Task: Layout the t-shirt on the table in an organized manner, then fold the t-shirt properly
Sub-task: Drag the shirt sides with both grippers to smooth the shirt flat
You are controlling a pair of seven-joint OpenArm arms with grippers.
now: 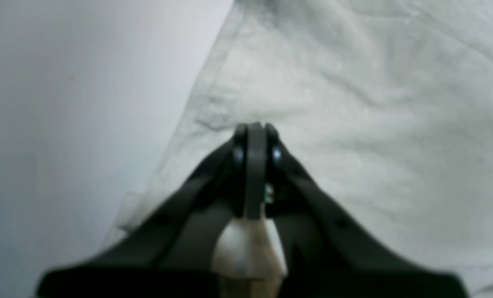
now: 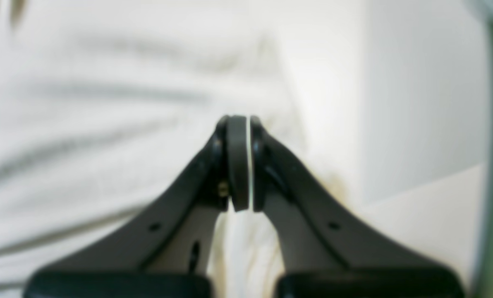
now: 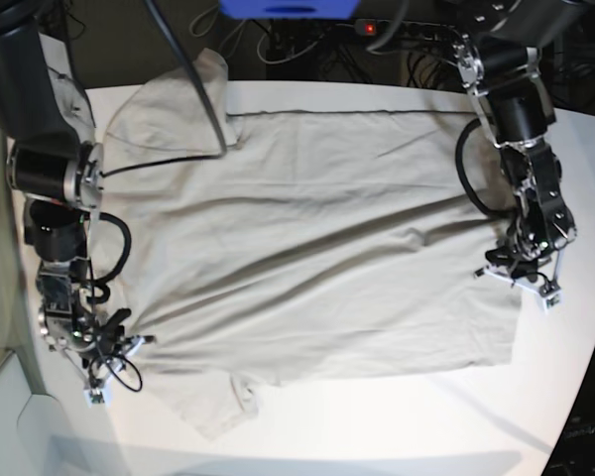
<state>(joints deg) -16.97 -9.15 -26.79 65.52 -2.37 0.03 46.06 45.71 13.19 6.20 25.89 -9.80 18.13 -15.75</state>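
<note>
t-shirt (image 3: 307, 238) – flat on table (image 3: 397, 416) | both pincers – closed at its edges

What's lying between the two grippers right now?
In the base view, only the t-shirt spans from the right gripper to the left gripper, spread on the table.

T-shirt (image 3: 317, 248): soft creased matt cloth. Table (image 3: 397, 426) beneath t-shirt: smooth matt white. Gripper fingers (image 1: 312, 198): black matt plastic.
</note>
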